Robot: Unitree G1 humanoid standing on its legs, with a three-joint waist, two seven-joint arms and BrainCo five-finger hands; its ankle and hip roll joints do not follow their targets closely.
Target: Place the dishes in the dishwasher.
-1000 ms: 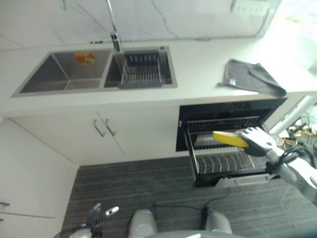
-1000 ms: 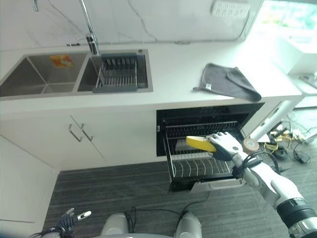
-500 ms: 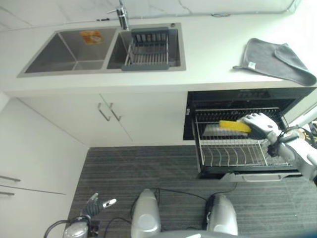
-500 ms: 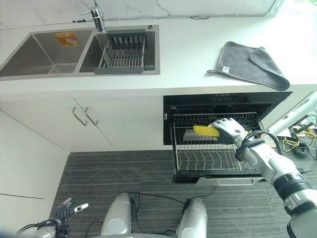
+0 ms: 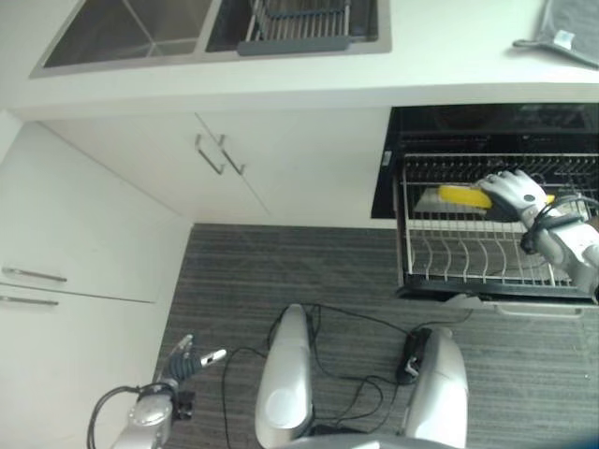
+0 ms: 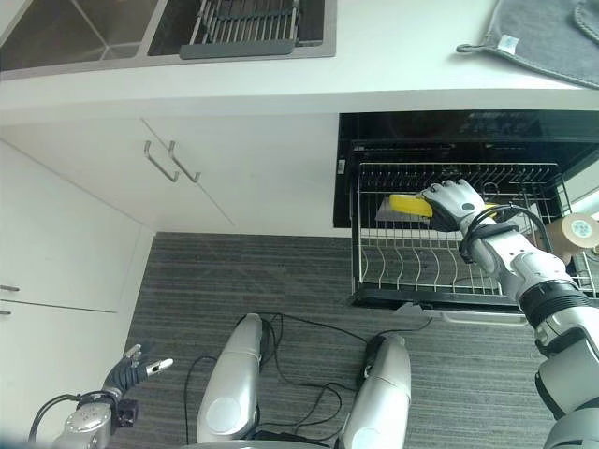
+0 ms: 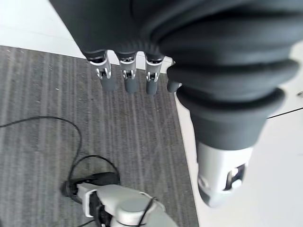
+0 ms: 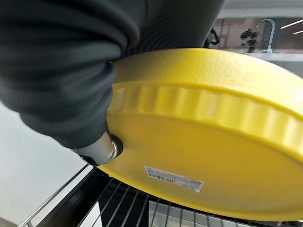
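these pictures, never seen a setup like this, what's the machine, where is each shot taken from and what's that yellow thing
It is a humanoid robot loading a dishwasher. Two pictures look down from cameras on its head; the other two come from cameras on its wrists. The right hand grips a yellow plate over the pulled-out dishwasher rack, whose wire slots look empty. The left hand hangs low over the striped floor, fingers straight, holding nothing. Above the dishwasher is a white counter with a sink, a drying rack and a grey cloth.

My arms are silver-grey; each hand (image 6: 453, 201) has silver, dark-tipped fingers (image 7: 129, 80) and a dark ribbed cover at the base of the thumb.
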